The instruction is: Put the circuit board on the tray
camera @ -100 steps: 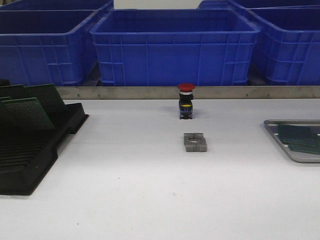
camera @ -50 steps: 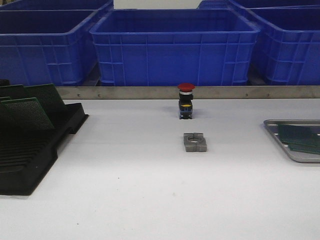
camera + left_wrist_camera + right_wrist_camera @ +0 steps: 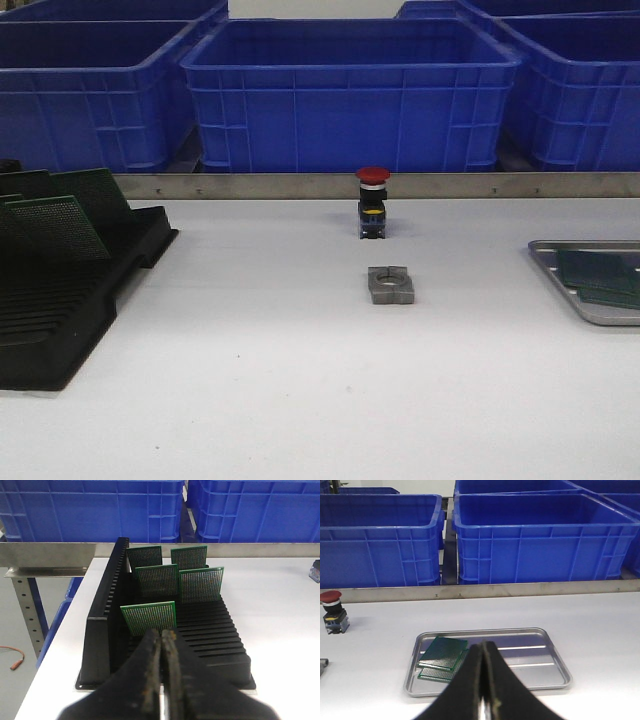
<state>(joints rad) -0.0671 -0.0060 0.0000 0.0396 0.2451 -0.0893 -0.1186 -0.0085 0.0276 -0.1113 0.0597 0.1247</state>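
Several green circuit boards stand in the slots of a black rack (image 3: 60, 320) at the table's left; the nearest board (image 3: 147, 618) stands just beyond my left gripper (image 3: 161, 632), which is shut and empty, apart from the board. The silver tray (image 3: 590, 312) lies at the table's right edge and holds two overlapping green boards (image 3: 442, 654). My right gripper (image 3: 482, 647) is shut and empty, on the near side of the tray (image 3: 530, 656). Neither gripper shows in the front view.
A red push button (image 3: 372, 202) and a grey metal block (image 3: 390, 285) sit mid-table. Blue plastic bins (image 3: 350, 95) line the back behind a metal rail (image 3: 300, 185). The table's left edge runs beside the rack (image 3: 102, 615).
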